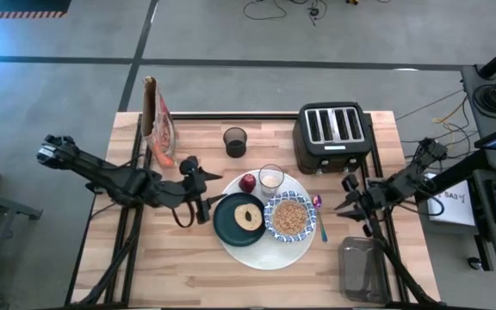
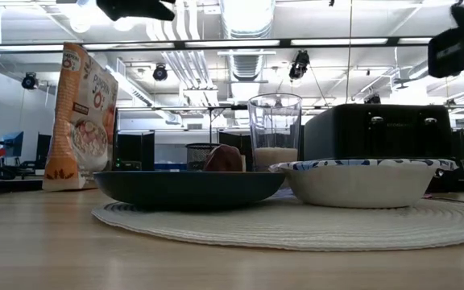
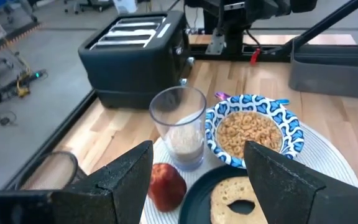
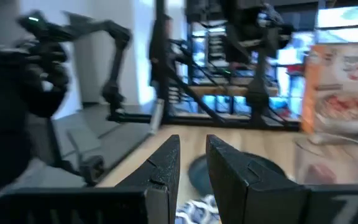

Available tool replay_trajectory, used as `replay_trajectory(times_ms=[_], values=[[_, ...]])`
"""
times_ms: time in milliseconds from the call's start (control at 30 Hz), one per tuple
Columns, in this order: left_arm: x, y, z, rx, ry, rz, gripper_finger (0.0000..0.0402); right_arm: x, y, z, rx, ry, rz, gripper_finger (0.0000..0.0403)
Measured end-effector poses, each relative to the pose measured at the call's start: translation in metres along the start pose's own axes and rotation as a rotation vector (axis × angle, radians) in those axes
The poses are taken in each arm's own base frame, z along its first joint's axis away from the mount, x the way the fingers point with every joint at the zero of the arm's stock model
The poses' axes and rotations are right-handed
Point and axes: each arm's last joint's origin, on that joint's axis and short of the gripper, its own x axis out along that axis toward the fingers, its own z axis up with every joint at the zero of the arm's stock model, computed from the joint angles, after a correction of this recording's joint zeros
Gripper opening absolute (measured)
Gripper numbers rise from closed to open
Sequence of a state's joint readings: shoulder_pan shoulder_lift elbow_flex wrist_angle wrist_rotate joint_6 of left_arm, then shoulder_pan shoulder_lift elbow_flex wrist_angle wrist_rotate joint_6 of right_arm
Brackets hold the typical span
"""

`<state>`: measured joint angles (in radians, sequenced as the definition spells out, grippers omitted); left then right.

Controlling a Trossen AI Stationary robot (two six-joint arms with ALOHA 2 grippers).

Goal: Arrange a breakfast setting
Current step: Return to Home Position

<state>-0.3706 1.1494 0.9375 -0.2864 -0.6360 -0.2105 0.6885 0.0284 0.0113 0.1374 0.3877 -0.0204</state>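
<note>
Cereal-filled blue-and-white bowl [image 1: 289,216] sits on the white mat [image 1: 261,256]; left hand [image 1: 201,191] gapes wide, right hand [image 1: 344,195] narrowly parted.

White mat [image 1: 257,254] carries dark plate [image 1: 226,226] with bagel [image 1: 249,215], cereal bowl [image 1: 269,215], glass [image 1: 271,178], apple [image 1: 247,182]; spoon [image 1: 320,220] beside bowl.

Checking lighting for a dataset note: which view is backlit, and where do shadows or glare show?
Low view: bright ceiling lights behind leave the plate and toaster dark. High view: even light, only faint shadows on the table. Left wrist view: small highlights on the glass.
</note>
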Motion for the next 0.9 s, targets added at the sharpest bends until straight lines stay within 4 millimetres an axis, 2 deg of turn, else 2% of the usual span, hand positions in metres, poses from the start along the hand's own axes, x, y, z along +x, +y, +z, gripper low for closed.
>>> replay_trajectory(times_ms=[267, 500, 733, 900], values=[[0.002, -0.005, 0.004, 0.019, -0.043, -0.040, 0.0236, 0.000, 0.001, -0.001, 0.012, 0.007, 0.021, 0.0068], [0.020, -0.017, -0.007, 0.038, -0.018, -0.041, 0.0236, 0.000, 0.001, -0.003, 0.171, 0.035, 0.019, 0.0068], [0.042, -0.036, -0.019, 0.164, 0.017, -0.170, 0.0236, 0.000, 0.001, -0.003, 0.172, 0.034, 0.018, 0.0068], [0.049, -0.038, -0.027, 0.209, 0.065, -0.165, 0.0236, 0.000, 0.001, -0.003, 0.171, 0.035, 0.018, 0.0068]])
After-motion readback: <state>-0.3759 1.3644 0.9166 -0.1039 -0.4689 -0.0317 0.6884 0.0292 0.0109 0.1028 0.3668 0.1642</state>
